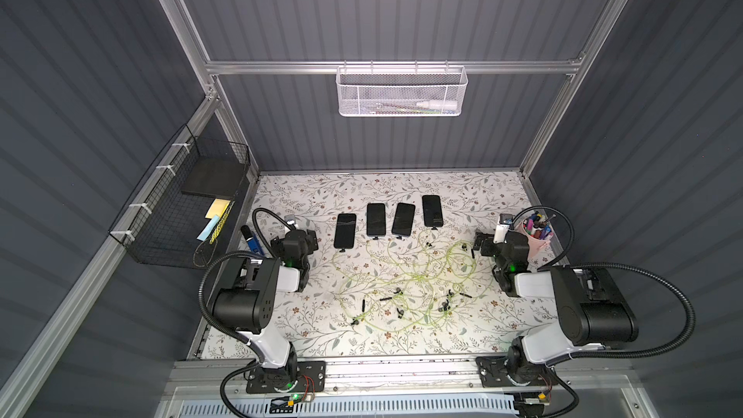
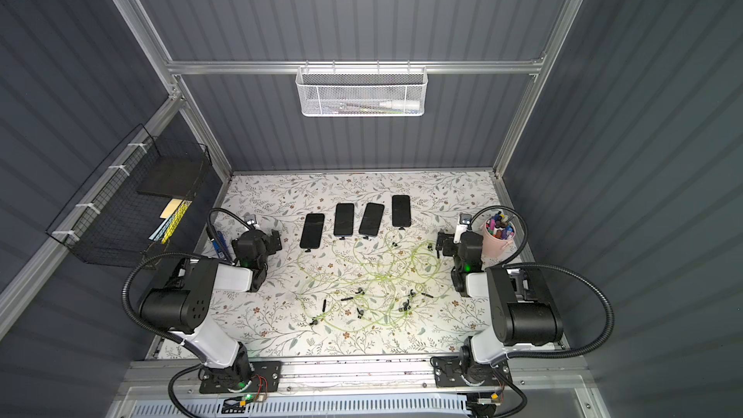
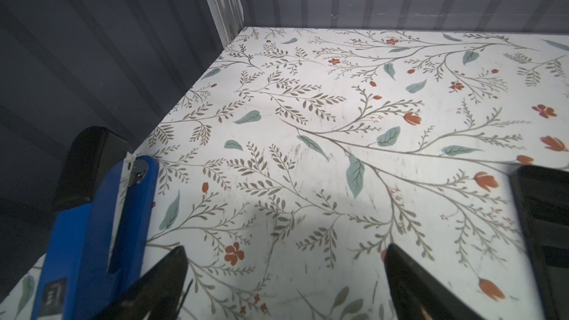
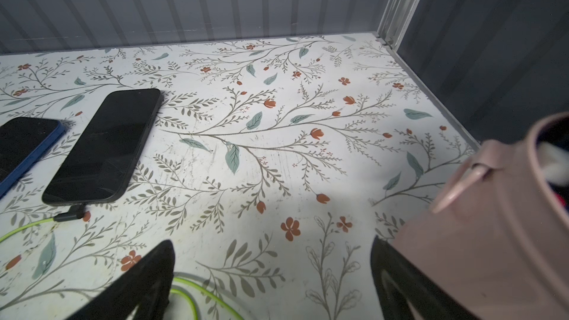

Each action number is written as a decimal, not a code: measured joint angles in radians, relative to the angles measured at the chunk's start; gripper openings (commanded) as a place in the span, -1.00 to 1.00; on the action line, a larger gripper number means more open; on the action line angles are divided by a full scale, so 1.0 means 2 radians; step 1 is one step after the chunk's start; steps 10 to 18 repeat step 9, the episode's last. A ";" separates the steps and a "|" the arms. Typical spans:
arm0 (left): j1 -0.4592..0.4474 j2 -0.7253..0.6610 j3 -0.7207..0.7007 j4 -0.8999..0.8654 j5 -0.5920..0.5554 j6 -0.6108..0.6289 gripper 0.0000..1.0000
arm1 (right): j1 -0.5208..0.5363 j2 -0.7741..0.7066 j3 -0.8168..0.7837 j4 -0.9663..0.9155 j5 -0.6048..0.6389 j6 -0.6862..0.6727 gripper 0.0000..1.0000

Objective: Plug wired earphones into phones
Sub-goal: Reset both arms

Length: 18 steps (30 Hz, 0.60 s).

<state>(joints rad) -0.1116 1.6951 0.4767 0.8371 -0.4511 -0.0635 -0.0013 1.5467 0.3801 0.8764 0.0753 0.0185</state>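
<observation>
Your wired earphones (image 1: 398,291) sprawl in a loose tangle on the floral table (image 1: 321,331), just on the arm-base side of the row of four phones (image 1: 376,219). A black plug (image 4: 69,213) sits in the near end of the rightmost phone, and the other three show a small black piece at that same end. The left gripper (image 1: 310,236) hovers left of the row, jaws spread wide and empty, beside a blue-and-black stick device (image 1: 253,241). The right gripper (image 1: 478,241) hangs right of the row, equally spread and empty, next to a pink cup of pens (image 1: 536,237).

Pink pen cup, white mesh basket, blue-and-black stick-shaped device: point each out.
Pink pen cup (image 1: 540,250): a top view, side wall.
White mesh basket (image 1: 362,95): a top view, front mesh.
Blue-and-black stick-shaped device (image 3: 77,253): left wrist view, blue body.
</observation>
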 measured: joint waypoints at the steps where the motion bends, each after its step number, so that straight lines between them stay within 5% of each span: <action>1: 0.000 0.004 -0.005 0.006 0.000 0.001 0.99 | 0.000 0.000 0.000 0.000 0.000 0.000 0.99; 18: 0.000 0.008 -0.009 0.025 0.004 0.002 0.99 | 0.002 0.000 0.002 -0.001 0.000 0.000 0.99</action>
